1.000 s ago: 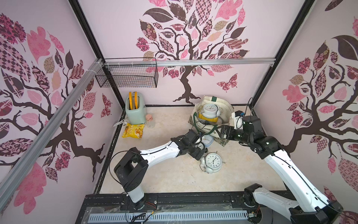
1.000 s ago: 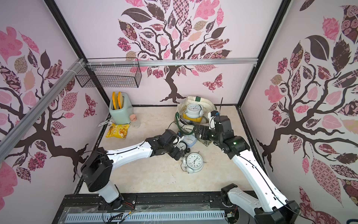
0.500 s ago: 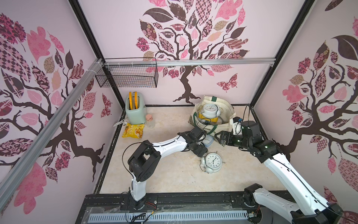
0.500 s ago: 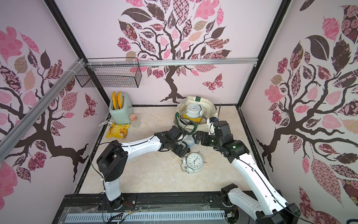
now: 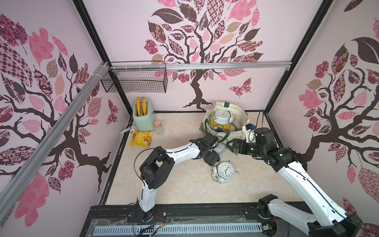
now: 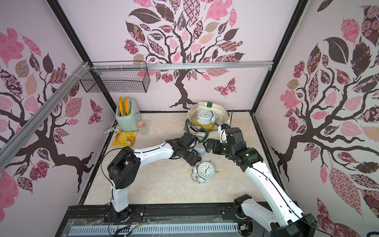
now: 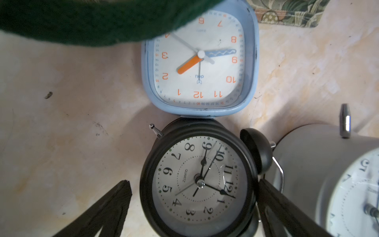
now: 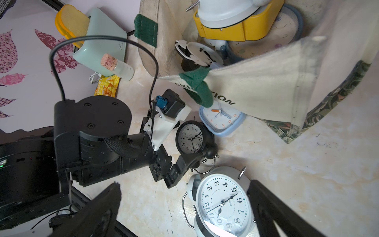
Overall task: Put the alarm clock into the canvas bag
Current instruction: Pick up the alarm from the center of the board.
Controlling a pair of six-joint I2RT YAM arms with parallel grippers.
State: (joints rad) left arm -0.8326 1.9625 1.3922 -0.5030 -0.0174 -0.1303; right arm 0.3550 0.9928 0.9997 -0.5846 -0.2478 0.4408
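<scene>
Both top views: your left gripper is low over the tabletop in front of the canvas bag, and it covers whatever is under it, so you cannot read its spread here. Your right gripper hangs near the bag's lettered front panel, apart from the left one, with nothing in it. A white twin-bell clock lies face-up on the table just beside the left gripper. The bag sits at the back by the right wall, mouth open, with a white clock stacked on a yellow clock inside. Left wrist view: the fingers stand wide apart on either side of the black alarm clock. One has a clear gap to the rim; the other is at the rim beside the bell, contact not certain. The clock lies face-up, touching the blue square clock, outside the bag. A green strap hangs over the blue one. Right wrist view: your right jaws are spread wide and empty above the white twin-bell clock. The black alarm clock is on the table between that clock and the blue one, just in front of the bag's cream panel.
</scene>
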